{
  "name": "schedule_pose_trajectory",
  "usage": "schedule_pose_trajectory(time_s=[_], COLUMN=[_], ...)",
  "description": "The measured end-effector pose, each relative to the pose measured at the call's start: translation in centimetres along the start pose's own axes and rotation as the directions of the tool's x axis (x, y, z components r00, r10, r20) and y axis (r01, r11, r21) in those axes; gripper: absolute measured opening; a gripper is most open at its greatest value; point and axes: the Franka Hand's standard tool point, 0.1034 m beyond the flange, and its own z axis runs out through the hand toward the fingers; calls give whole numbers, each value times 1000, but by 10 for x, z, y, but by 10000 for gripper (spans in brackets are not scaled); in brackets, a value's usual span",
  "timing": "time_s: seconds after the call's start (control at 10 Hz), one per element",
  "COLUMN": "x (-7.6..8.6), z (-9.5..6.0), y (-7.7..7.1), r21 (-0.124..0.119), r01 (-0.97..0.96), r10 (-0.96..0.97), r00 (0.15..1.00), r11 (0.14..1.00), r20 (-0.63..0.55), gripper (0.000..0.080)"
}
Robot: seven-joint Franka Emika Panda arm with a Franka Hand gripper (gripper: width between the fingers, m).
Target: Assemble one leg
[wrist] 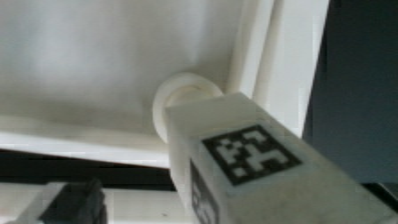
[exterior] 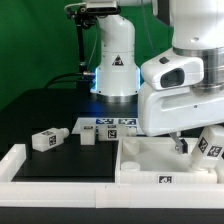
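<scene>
Closest in, one finger (wrist: 80,205) shows beside the leg (wrist: 246,150). The gripper (exterior: 181,146) is open, not clamped on the leg. The leg's long axis runs straight away from the gripper, and its far end meets the round corner hole (wrist: 178,92) of the white panel (wrist: 89,60). Your next move likely turns about that axis. Past the panel, toward the exterior view's left, a spare leg (exterior: 93,133) lies near the marker board (exterior: 108,124).
</scene>
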Motion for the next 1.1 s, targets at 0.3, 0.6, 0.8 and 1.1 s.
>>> schedule_pose_trajectory(time_s=[0.3,0.6,0.8,1.1], x=[0,0,0,-10], z=[0,0,0,3], y=[-1,0,1,-1], r21=[3,2,1,24], r01=[-140,-286,-414,-764], r10=[140,286,414,763], r00=[990,958,910,641], r11=[990,958,910,644], r20=[1,1,-1,-81], gripper=[279,282,282,282])
